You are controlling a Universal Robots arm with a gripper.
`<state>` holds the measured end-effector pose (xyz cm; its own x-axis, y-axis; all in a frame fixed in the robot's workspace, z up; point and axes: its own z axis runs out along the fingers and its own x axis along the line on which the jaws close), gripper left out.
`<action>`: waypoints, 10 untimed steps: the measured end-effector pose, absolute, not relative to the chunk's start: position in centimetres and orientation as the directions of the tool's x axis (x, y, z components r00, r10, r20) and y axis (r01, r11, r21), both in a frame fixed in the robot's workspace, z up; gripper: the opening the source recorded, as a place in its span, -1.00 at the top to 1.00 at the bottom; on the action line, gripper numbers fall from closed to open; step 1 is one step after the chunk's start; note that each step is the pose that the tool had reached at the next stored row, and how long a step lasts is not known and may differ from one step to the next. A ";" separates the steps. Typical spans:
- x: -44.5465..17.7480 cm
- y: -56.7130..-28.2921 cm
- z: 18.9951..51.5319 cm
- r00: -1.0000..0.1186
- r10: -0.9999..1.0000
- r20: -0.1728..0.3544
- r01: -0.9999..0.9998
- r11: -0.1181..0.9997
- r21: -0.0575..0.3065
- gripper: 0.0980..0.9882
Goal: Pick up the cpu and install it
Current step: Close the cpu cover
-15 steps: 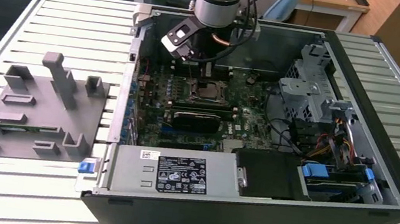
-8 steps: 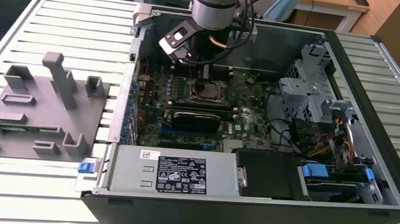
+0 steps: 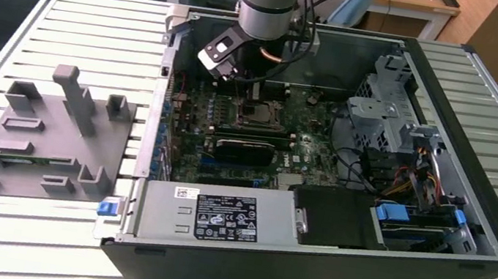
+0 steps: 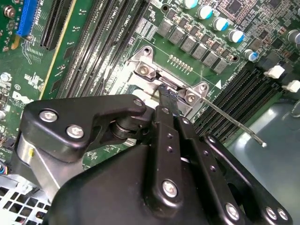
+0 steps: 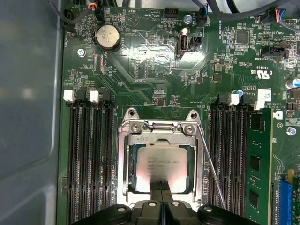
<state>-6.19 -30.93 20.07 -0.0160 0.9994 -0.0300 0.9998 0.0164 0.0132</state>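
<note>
Silvery-grey square cpu [image 5: 161, 164] lies flat in the motherboard's metal-framed socket [image 5: 125, 159], so placing looks done. Black fingers [image 5: 156, 186], pressed shut with nothing between them, sit at its near edge. A thin wire lever [image 5: 212, 173] slants free beside the frame; locking seems left. Black memory slots [image 5: 89, 159] flank the socket, hemming the approach. Beside the open computer case [image 3: 480, 181], a grey plastic fixture [image 3: 42, 138] stands on the slatted tabletop [image 3: 7, 37].
</note>
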 end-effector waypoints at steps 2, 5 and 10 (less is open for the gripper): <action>-6.2 -30.9 20.5 -0.016 0.999 -0.030 1.000 0.016 0.013 0.98; -6.2 -30.9 20.9 -0.016 0.999 -0.030 1.000 0.017 0.013 0.98; -5.3 -30.9 20.9 -0.016 0.999 -0.030 1.000 0.016 0.013 0.98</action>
<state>-5.31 -30.93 20.94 -0.0161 0.9994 -0.0302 0.9998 0.0165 0.0132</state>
